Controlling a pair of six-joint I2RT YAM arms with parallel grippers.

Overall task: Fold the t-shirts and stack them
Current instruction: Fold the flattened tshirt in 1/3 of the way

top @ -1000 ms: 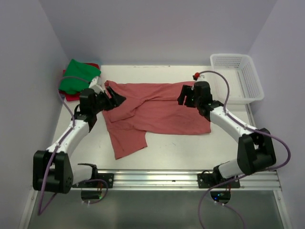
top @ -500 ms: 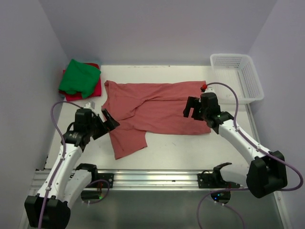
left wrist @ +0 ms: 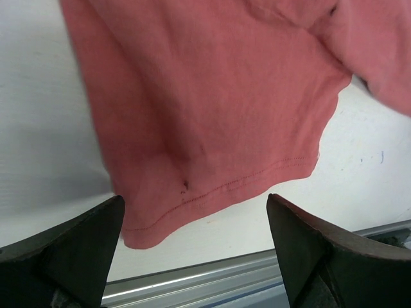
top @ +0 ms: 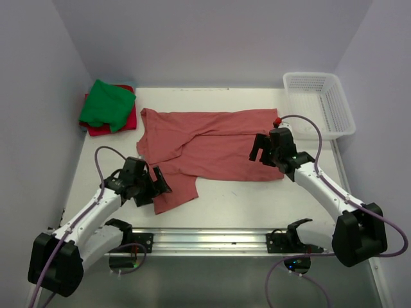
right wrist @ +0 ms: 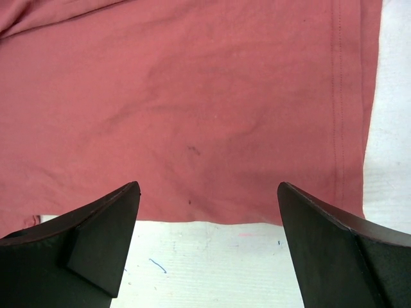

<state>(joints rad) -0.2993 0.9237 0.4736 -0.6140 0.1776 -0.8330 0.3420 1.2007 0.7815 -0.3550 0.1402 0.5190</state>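
Note:
The large brick-red t-shirt (top: 209, 144) lies spread and rumpled across the middle of the table, one part trailing toward the near left. My left gripper (top: 159, 186) hovers open at that trailing corner; in the left wrist view the hem (left wrist: 212, 186) runs between the open fingertips of the left gripper (left wrist: 194, 208), which hold nothing. Over the shirt's near right edge my right gripper (top: 258, 149) is open and empty. The right wrist view shows the cloth (right wrist: 192, 96) ending just ahead of that gripper (right wrist: 209, 192). At the back left the green t-shirt (top: 106, 102) lies folded on the red-pink one (top: 119, 123).
A white mesh basket (top: 319, 102) stands at the back right corner. A metal rail (top: 212, 240) runs along the near edge between the arm bases. Lilac walls close in the table on the left, back and right.
My left arm has swung from the shirt's upper left down to its near left corner. The right gripper has drawn back toward the near right edge. Both grippers have opened wider.

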